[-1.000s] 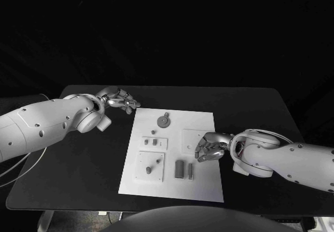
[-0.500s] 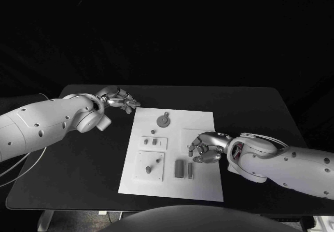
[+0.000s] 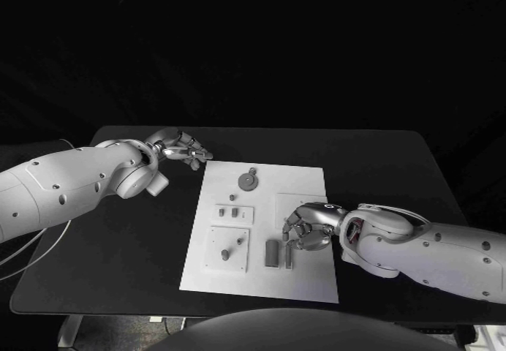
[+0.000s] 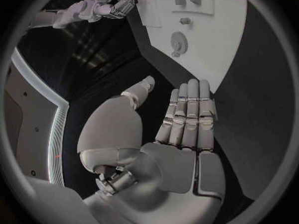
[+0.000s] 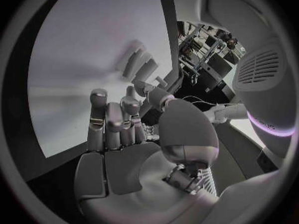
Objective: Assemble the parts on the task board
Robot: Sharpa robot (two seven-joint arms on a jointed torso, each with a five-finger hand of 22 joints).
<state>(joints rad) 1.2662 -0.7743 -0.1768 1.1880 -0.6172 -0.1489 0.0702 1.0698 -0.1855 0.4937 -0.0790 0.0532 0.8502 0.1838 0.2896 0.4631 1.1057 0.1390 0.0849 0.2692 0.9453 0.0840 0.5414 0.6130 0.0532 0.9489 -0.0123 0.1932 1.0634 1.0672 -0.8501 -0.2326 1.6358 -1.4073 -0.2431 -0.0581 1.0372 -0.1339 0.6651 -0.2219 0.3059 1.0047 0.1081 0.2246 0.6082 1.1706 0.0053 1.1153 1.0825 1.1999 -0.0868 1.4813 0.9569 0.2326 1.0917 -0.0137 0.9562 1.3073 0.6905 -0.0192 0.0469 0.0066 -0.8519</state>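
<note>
Parts point(image 3: 272, 254) lie just beside right hand's point(image 3: 300, 234) empty, apart fingers point(image 3: 287, 239).

Small lettering is showing beside the purple light ring; the other marks on the robot's white casing are staying too blurred to read.

Left hand point(image 4: 181, 129) is hovering over the black table point(image 4: 249, 114), fingers point(image 4: 193, 109) lying straight and together, holding nothing. Task board point(image 4: 212, 40) is lying beyond, carrying a gear-shaped part point(image 4: 178, 44). Right hand point(image 4: 106, 5) is hanging over the board's right side.
</note>
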